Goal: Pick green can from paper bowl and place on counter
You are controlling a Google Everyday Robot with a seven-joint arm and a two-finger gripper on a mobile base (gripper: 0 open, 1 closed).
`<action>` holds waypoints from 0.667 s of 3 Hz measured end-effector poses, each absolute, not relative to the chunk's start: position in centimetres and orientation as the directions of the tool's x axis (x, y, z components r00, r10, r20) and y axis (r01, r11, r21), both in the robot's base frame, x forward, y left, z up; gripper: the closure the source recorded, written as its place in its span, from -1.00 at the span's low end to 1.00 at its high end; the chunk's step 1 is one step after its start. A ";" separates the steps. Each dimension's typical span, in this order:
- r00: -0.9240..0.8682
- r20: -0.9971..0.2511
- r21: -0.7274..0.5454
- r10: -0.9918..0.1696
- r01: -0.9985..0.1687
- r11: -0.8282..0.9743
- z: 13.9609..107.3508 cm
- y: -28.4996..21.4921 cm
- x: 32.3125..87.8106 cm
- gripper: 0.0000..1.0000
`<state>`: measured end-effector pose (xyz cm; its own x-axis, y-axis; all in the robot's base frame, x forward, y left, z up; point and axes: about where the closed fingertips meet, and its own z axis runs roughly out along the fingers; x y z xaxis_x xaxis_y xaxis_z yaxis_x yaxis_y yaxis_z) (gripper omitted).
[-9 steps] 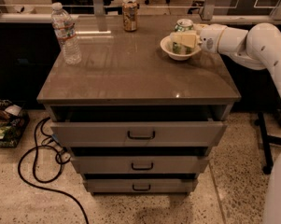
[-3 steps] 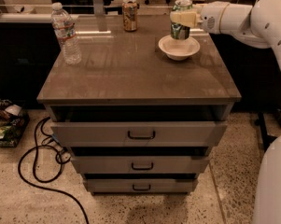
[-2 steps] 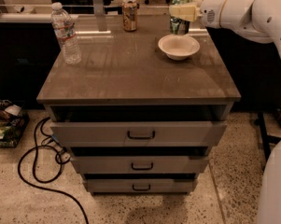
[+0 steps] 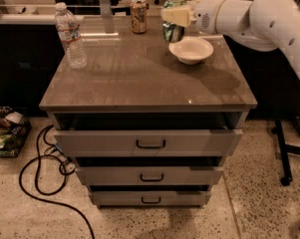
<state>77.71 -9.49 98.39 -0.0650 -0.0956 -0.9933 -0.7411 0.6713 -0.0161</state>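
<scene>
My gripper (image 4: 174, 16) is shut on the green can (image 4: 173, 31) and holds it upright in the air above the counter (image 4: 139, 78), just left of and behind the paper bowl. The can is green and white with a silver top; the gripper's pale fingers (image 4: 176, 16) cover its middle. The paper bowl (image 4: 191, 50) sits empty at the back right of the counter. My white arm reaches in from the upper right.
A clear water bottle (image 4: 71, 35) stands at the back left of the counter. An orange-tan can (image 4: 138, 15) stands at the back middle, close left of the held can. Three drawers (image 4: 149, 143) below stand slightly open. A black cable (image 4: 45, 178) lies on the floor at left.
The green can has been lifted out of the paper bowl and carried leftward, away from above the bowl. The bowl now stands empty.
</scene>
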 end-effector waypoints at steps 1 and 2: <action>-0.088 -0.991 0.005 -0.101 -0.776 0.631 96.1 -5.5 75.8 1.00; -0.086 -0.991 0.014 -0.103 -0.830 0.558 94.1 -1.4 73.9 1.00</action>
